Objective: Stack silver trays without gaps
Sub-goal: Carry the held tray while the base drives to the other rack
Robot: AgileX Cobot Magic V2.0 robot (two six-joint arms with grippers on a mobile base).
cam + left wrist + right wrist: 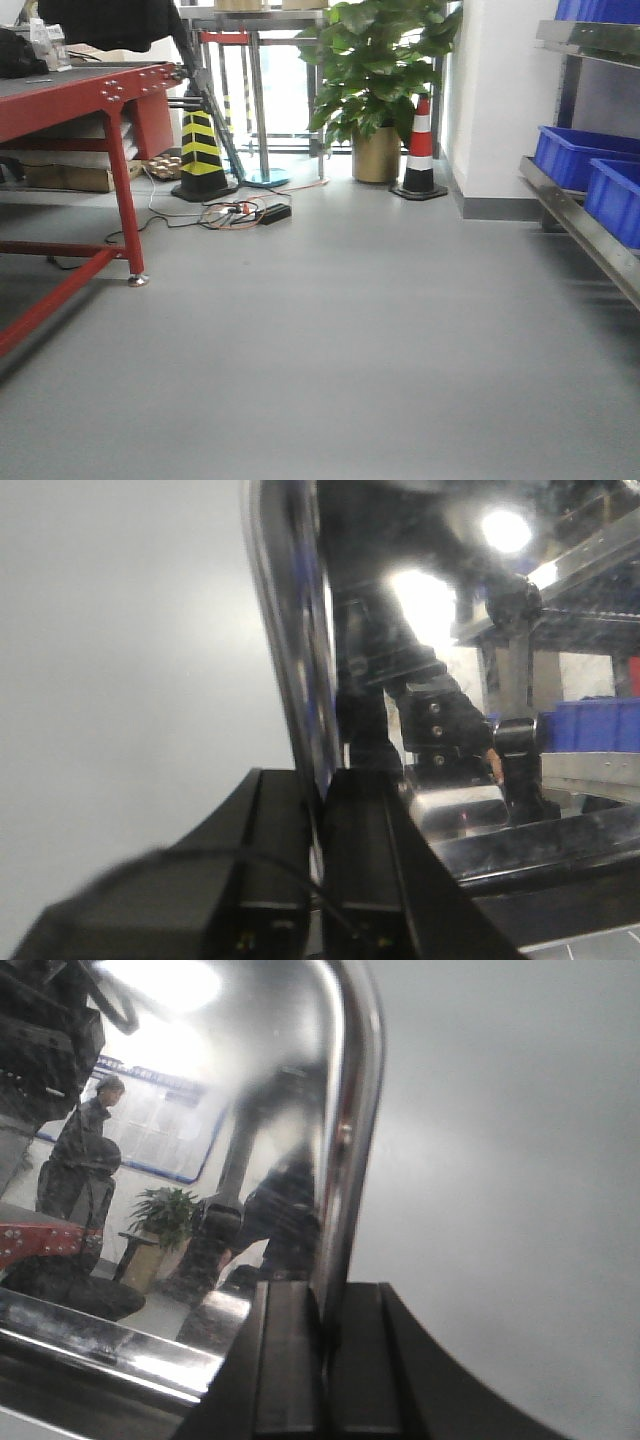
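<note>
I count 2 traffic cones (205, 150) (421, 150), 1 potted plant (375, 60), 1 red table (90, 95), and 1 silver tray (290, 630) (350, 1110) per wrist view.

no text, label or number can be read in any view.

Front view: a red metal workbench (90, 95) fills the upper left, and a yellow-and-black striped cone (203, 150) stands behind its leg. A green leafy potted plant (375, 70) sits at upper centre with an orange-and-white cone (420, 150) just to its right, and blue plastic bins (585, 160) rest on a brushed-steel rail (580, 225) along the right edge. In each wrist view, the rim of a silver stainless-steel tray (285, 630) runs up the frame's middle, pinched at bottom centre between the jaws of the left gripper (318, 830) in one and the right gripper (328, 1340) in the other.
</note>
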